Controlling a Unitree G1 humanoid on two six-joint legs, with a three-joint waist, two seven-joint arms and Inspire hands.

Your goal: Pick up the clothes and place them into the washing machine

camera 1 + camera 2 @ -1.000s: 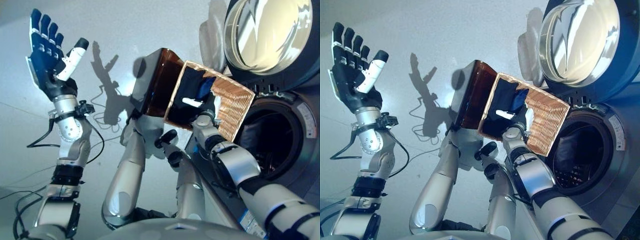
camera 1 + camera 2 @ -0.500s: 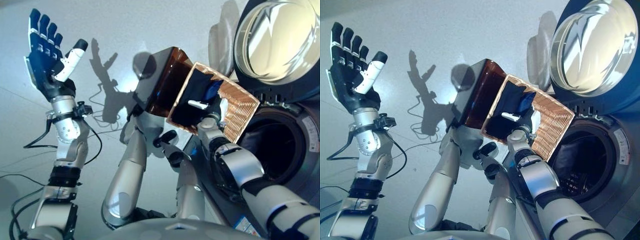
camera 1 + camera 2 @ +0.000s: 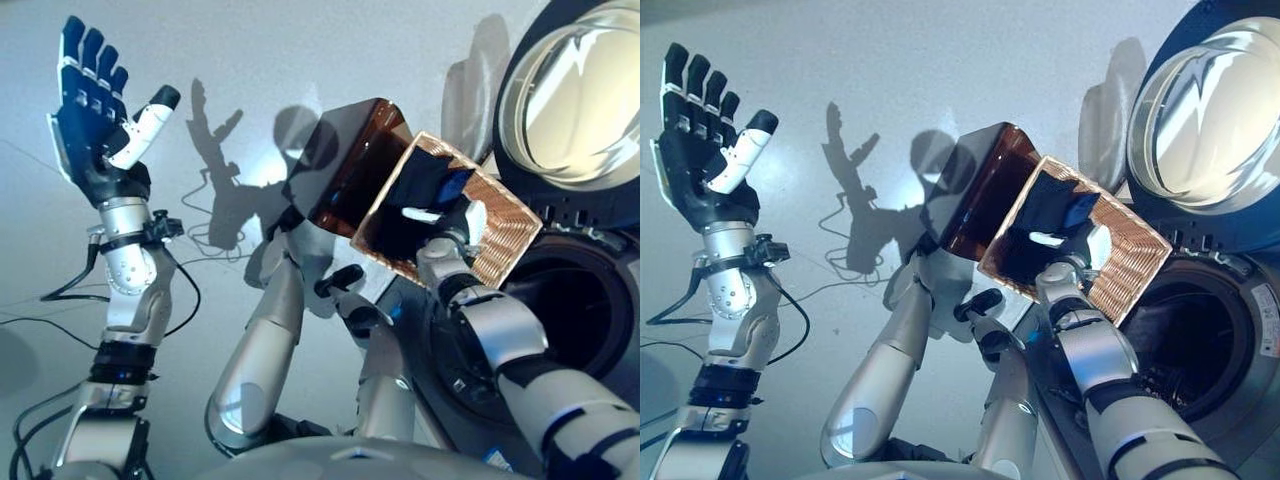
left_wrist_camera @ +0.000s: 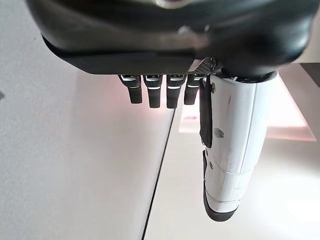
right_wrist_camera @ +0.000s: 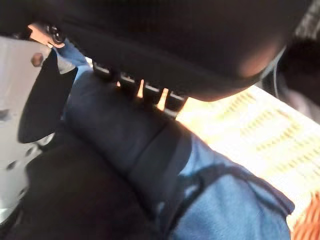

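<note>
Soft, light clothes [image 5: 150,165] in wicker basket [image 3: 505,235]; best bunched mid-pile. Right robot hand [image 3: 440,222] buried there, grip unclear; left robot hand [image 3: 95,110] spread, empty.

right hand [image 3: 1058,243] inside tilted wicker basket [image 3: 1130,262] of dark clothes [image 3: 1048,212], beside open washing machine [image 3: 1200,330]

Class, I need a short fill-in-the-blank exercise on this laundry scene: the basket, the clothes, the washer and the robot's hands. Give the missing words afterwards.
1. The dark and blue clothes lie inside the ____ basket.
2. The washing machine door stands ____.
3. The left hand is raised, holding ____.
4. The right hand reaches into the ____.

Missing words: wicker; open; nothing; basket
</note>
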